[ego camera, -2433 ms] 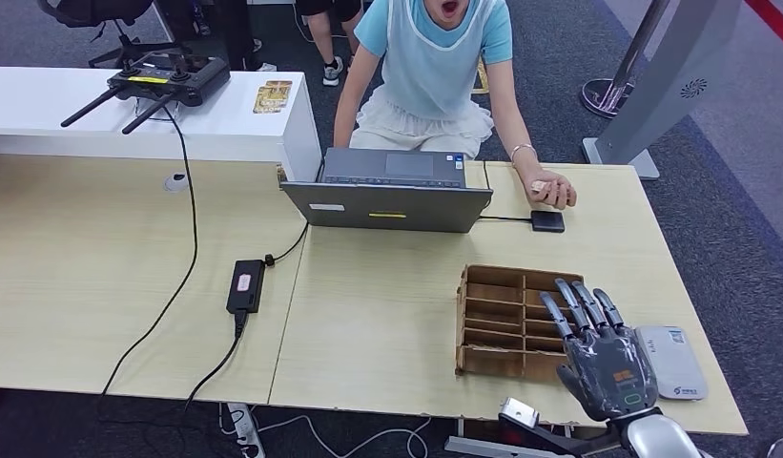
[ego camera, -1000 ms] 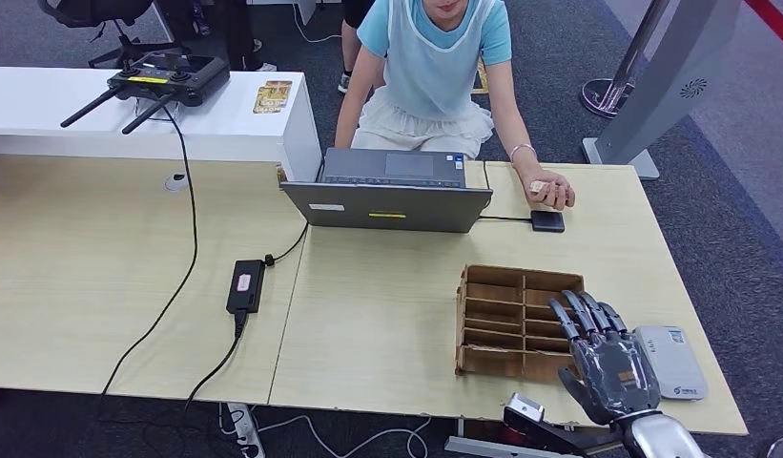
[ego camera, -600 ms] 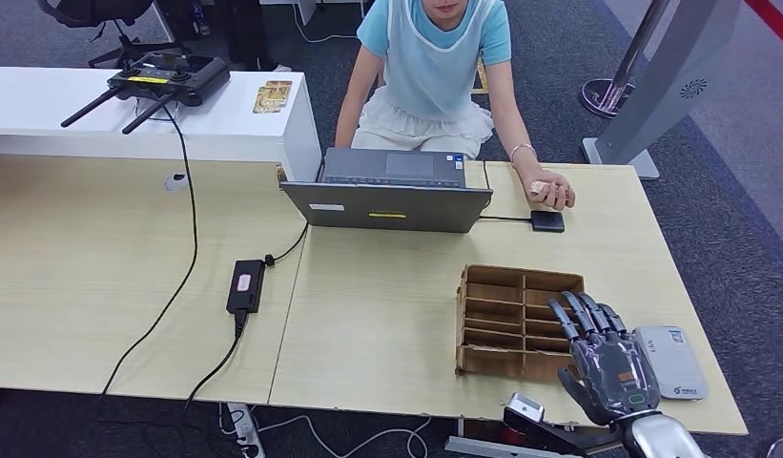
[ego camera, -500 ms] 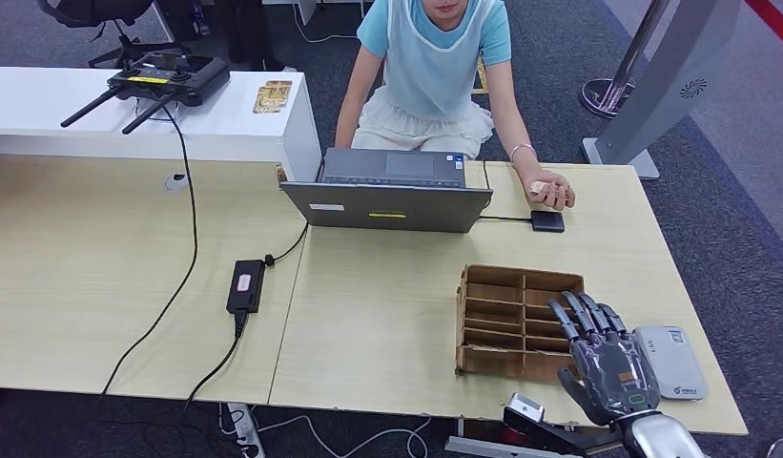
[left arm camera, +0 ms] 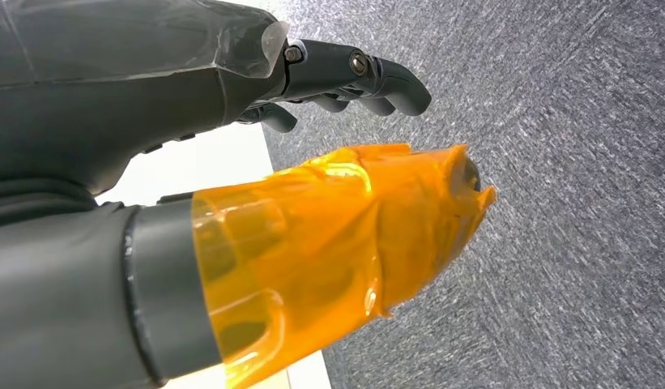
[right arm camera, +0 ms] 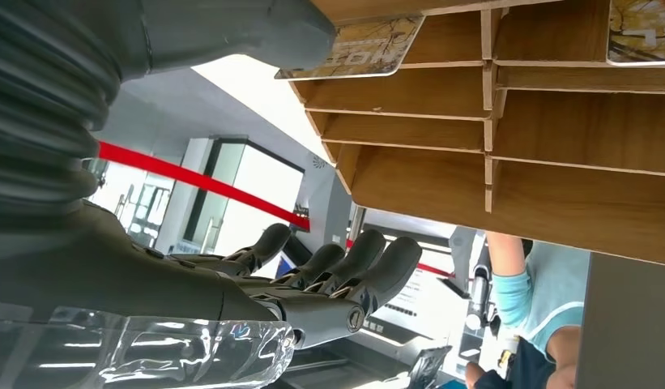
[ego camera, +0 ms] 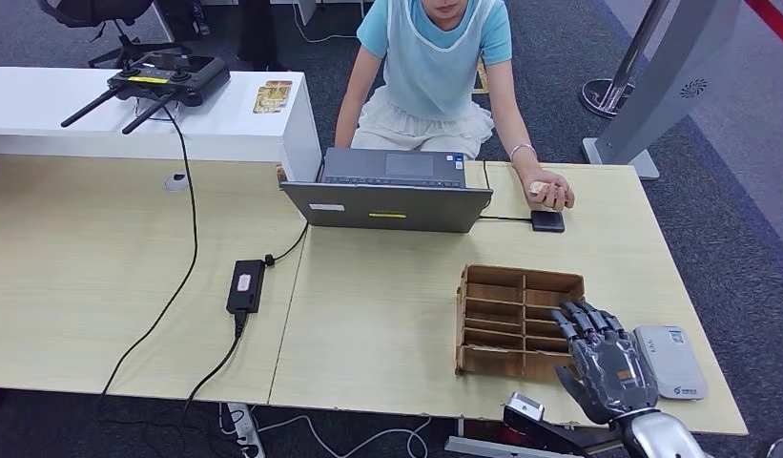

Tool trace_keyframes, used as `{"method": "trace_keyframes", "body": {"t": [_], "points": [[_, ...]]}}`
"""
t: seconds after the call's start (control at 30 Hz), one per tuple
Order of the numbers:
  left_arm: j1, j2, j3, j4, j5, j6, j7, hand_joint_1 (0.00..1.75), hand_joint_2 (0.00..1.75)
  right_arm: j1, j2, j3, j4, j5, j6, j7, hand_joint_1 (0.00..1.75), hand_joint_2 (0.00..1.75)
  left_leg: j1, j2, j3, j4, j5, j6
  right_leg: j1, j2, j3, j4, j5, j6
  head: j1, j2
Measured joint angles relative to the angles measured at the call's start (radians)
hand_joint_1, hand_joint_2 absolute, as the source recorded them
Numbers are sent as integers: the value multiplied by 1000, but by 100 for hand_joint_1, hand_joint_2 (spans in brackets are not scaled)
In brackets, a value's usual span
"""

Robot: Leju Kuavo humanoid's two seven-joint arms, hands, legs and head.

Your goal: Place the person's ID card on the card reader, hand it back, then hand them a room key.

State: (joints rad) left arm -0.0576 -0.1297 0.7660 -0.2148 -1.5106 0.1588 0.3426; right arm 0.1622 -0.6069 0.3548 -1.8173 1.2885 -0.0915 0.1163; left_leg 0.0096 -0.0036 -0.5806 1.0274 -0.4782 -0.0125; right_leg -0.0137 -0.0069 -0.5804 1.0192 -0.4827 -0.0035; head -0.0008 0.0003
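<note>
Right hand [ego camera: 611,367] dropped lower over wooden desk [ego camera: 387,315], carpet [ego camera: 740,239] beyond.

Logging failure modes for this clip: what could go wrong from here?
The right hand hangs open over the wooden rack; its fingers could catch a divider and shove the rack. The cards lie in narrow slots, so a grip may slip. The card reader sits near the table edge, easy to knock.

Right robot hand [ego camera: 608,367] over the surface [ego camera: 387,315] near edge. Card reader [ego camera: 671,361] just right of it; compartment box [ego camera: 506,320] immediately left; laptop [ego camera: 392,191] beyond, far side.
</note>
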Motion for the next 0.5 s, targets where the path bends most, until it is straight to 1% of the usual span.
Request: {"method": "trace_keyframes", "body": {"t": [0.03, 0.17, 0.5], "points": [[0, 0, 0, 0, 0, 0, 0, 0, 0, 0, 0, 0, 0, -1, 0, 0, 57, 175, 0, 0, 0, 0, 0, 0, 0, 0, 0, 0, 0, 0, 0, 0], [0, 0, 0, 0, 0, 1, 0, 0, 0, 0, -5, 0, 0, -5, 2, 0, 53, 175, 0, 0, 0, 0, 0, 0, 0, 0, 0, 0, 0, 0, 0, 0], [0, 0, 0, 0, -3, 3, 0, 0, 0, -2, -15, 0, 12, -19, 6, 2, 54, 175, 0, 0, 0, 0, 0, 0, 0, 0, 0, 0, 0, 0, 0, 0]]}}
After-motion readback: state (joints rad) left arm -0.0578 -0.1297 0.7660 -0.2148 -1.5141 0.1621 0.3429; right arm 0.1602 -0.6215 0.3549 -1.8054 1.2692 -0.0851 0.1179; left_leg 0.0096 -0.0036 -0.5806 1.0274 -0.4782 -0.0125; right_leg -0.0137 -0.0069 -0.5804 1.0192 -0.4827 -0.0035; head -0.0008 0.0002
